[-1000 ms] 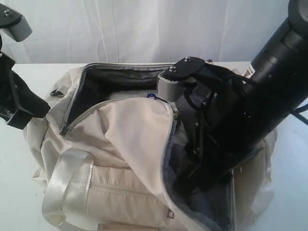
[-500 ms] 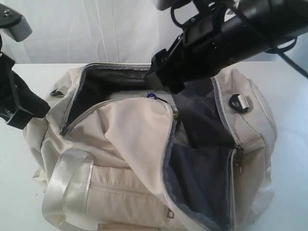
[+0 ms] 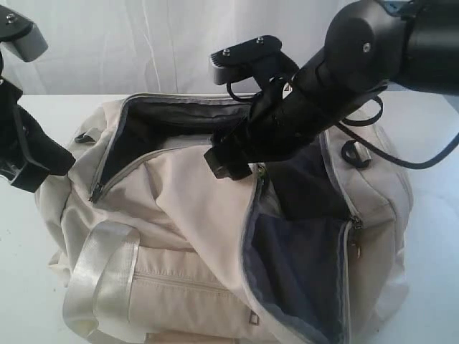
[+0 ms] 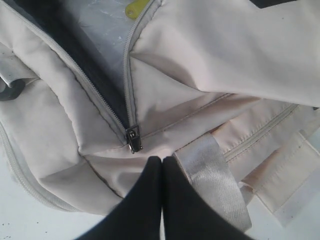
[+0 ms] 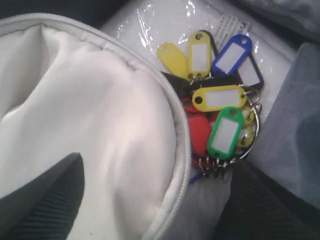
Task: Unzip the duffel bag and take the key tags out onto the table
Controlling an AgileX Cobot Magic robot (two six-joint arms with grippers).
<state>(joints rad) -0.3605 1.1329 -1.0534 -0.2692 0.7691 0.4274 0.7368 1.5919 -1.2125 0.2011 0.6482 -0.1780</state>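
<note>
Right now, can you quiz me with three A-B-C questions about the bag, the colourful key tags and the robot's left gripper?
1. Where are the key tags?
A) on the floor
B) inside the duffel bag, on a clear plastic packet
C) in a drawer

2. What colour is the bag's outside?
A) red
B) black
C) cream

3. How is the left gripper?
A) shut
B) wide open
C) shut on the key tags

Answers:
1 B: the right wrist view shows them lying in the open bag.
2 C: its outer fabric is cream all over.
3 A: its two fingers press together with nothing between them.
</note>
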